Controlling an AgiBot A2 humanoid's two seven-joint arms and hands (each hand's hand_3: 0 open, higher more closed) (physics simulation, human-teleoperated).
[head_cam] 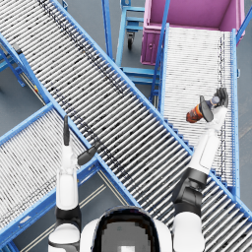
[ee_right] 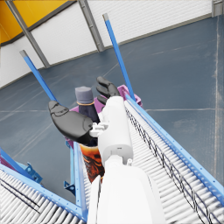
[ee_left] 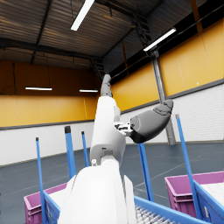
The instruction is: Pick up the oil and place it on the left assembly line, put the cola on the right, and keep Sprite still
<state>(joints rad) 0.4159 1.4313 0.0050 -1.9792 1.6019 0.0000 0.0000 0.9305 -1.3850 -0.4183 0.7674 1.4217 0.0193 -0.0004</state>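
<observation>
A dark cola bottle (head_cam: 195, 114) with an orange-red label and a grey cap is gripped by my right hand (head_cam: 217, 102) over the right roller line (head_cam: 197, 64), near its inner blue rail. In the right wrist view the thumb and fingers of the right hand (ee_right: 72, 124) wrap the cola bottle (ee_right: 86, 110) just below its cap. My left hand (head_cam: 86, 156) is raised over the blue rail between the left line (head_cam: 24, 152) and the long diagonal line (head_cam: 98, 88), fingers spread and holding nothing. The left hand (ee_left: 148, 124) shows bare against the hall. Neither oil nor Sprite is in view.
A purple bin (head_cam: 197, 15) stands at the far end of the right line. Blue frame posts (head_cam: 107, 24) and a wheeled cart (head_cam: 130, 29) stand on the grey floor between the lines. Blue side rails edge every conveyor.
</observation>
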